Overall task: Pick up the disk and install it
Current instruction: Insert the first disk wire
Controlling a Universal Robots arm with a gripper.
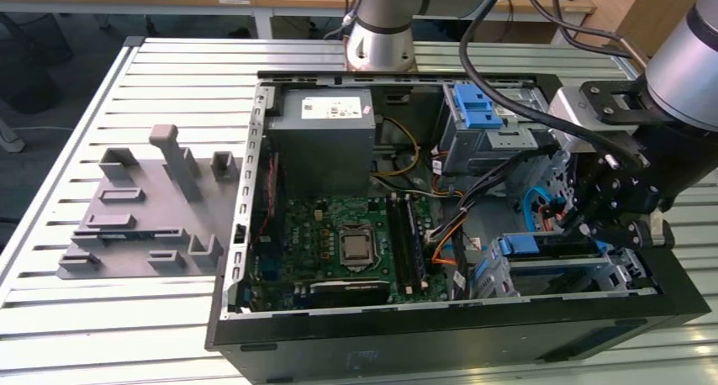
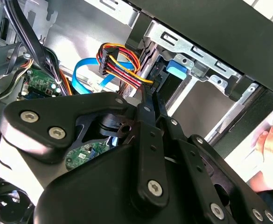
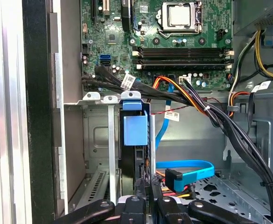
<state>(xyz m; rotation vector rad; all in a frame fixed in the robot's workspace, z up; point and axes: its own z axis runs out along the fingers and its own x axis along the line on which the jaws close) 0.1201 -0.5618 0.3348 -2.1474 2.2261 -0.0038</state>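
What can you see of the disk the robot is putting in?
The disk stands on edge in a metal bay of the open computer case, near the case's front corner. It looks dark and flat, with a blue plastic rail and tab on its end. In the exterior view the blue rail shows at the top of the bay. The gripper sits right at the disk's near edge, its fingers close on either side. Cables pass beside it.
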